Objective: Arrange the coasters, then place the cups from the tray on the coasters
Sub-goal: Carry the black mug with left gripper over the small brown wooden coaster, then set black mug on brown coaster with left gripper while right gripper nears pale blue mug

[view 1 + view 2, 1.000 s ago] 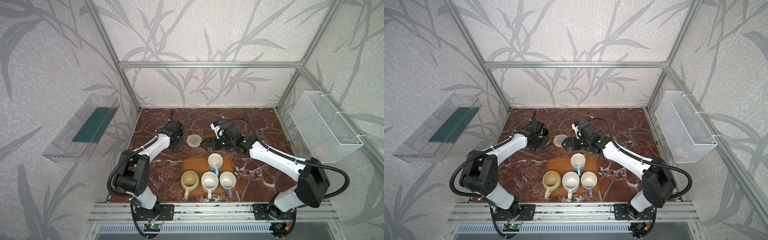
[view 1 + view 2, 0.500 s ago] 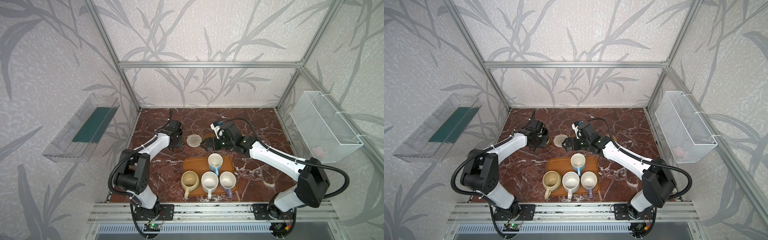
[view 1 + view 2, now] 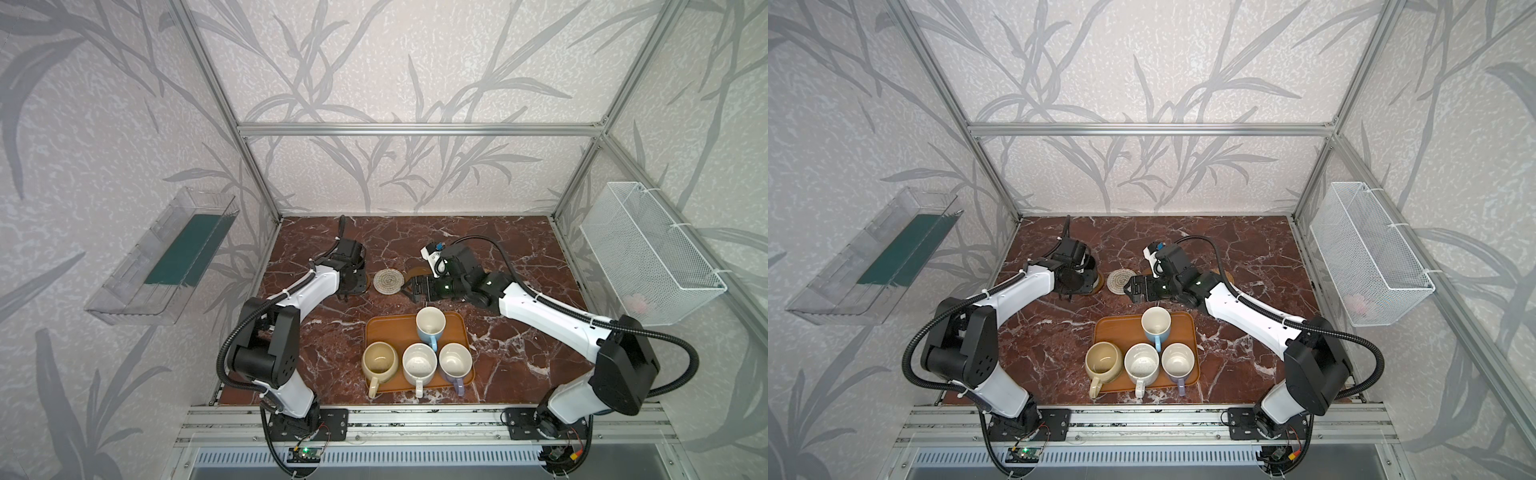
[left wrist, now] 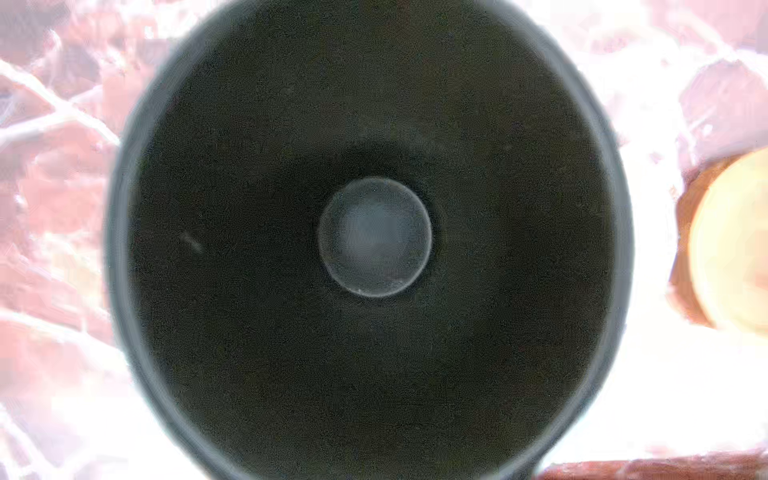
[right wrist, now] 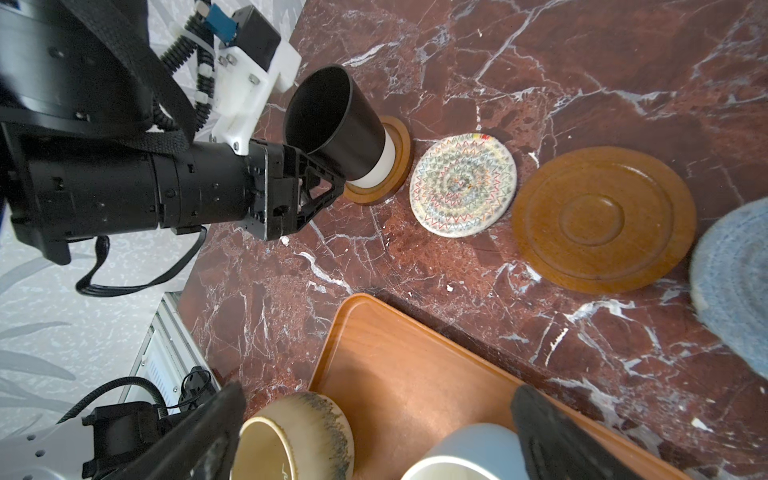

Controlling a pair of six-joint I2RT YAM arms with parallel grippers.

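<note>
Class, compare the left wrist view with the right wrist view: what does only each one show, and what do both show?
Only the left wrist view: the inside of the black cup, down to its round bottom. Only the right wrist view: that cup's outer wall, the left gripper beside it, the tray with the cream-yellow cup and light blue cup, the grey-blue coaster, and the open right gripper. Both: the black cup and the marble table.

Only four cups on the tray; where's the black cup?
Right wrist view: black cup stands on a brown coaster by the left gripper, beside the cream woven coaster.
</note>
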